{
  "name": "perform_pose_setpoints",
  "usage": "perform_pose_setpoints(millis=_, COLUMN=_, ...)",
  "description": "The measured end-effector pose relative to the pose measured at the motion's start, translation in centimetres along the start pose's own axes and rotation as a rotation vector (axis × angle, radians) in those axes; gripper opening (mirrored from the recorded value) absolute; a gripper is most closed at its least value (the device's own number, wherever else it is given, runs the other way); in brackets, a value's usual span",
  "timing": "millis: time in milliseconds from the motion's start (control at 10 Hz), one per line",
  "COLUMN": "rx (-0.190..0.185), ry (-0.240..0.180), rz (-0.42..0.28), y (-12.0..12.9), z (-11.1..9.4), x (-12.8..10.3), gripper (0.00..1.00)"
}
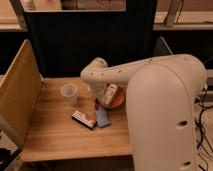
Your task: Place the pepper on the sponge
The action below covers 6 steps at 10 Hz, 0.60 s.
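Observation:
My gripper (98,96) hangs below the white arm's wrist, over the wooden table (55,137), just left of the orange plate (119,103). A small red sliver, the pepper (96,104), shows right under the gripper, and I cannot tell whether it is held or lying on the table. The light-blue sponge (102,118) lies flat a little in front of the pepper, close to it but apart from the gripper.
A clear plastic cup (69,93) stands left of the gripper. A flat dark box with a red-and-white label (83,119) lies against the sponge's left side. A white carton (111,93) rests on the orange plate. A tan panel (17,97) walls the table's left side.

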Motion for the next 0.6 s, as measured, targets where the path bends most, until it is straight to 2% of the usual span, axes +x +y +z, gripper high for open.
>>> perform_pose_setpoints(millis=100, rx=0.057, ry=0.015, rz=-0.100, y=0.8, z=0.3, x=2.3, gripper=0.00)
perform_pose_setpoints(millis=300, rx=0.180, ry=0.011, rz=-0.215, y=-0.2, z=0.3, x=5.2, gripper=0.00)
perform_pose_setpoints(millis=500, rx=0.278, ry=-0.019, rz=-0.255, y=-1.0, z=-0.1, x=7.0, gripper=0.00)
perform_pose_setpoints(millis=600, rx=0.289, ry=-0.018, rz=-0.250, y=-1.3, z=0.0, x=7.1, gripper=0.00)
